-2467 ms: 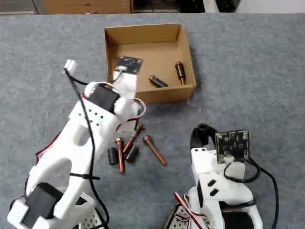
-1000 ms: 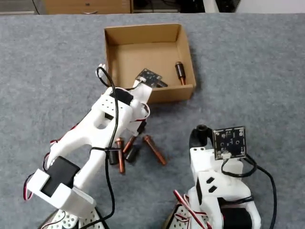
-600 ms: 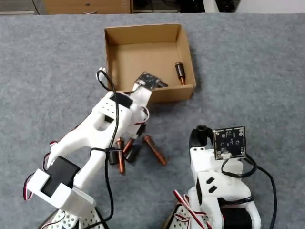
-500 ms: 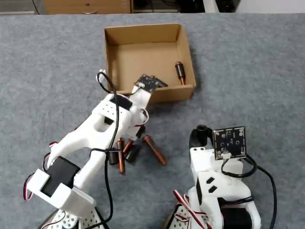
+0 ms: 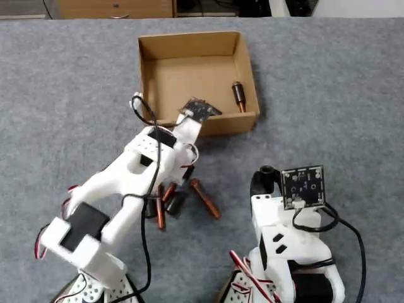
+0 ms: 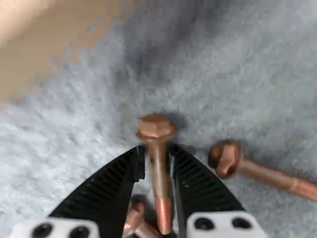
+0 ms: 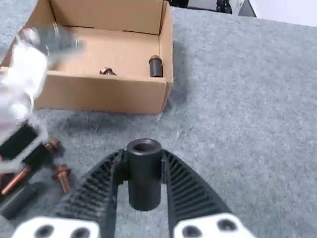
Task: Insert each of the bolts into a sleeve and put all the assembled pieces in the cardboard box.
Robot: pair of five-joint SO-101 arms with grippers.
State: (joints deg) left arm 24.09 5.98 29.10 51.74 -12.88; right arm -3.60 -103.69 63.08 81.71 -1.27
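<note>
Closest to the table's near edge, the right gripper is clamped on a black sleeve, held upright with its open bore facing up. The sleeve looks like a rigid, light tube with a smooth wall. Gripping it across the outside, as here, keeps the bore free, though I judge the round wall could swivel if it is pushed off-axis.

Farther in, near the middle of the table, the left gripper is part open around the shank of a copper-coloured bolt just under its hex head. Whether the bolt is off the cloth I cannot tell. It should be stiff, small and head-heavy, and its plain shank is likely to be slick and roll between the pads. The shank runs back between the fingers with the head outward, so the threaded tip is shielded. A hold crossing the shank near the head would probably suit insertion better.

Just beside it lie a loose bolt and a spare sleeve.

Toward the far edge stands the cardboard box, with an assembled piece inside by its right near corner
</note>
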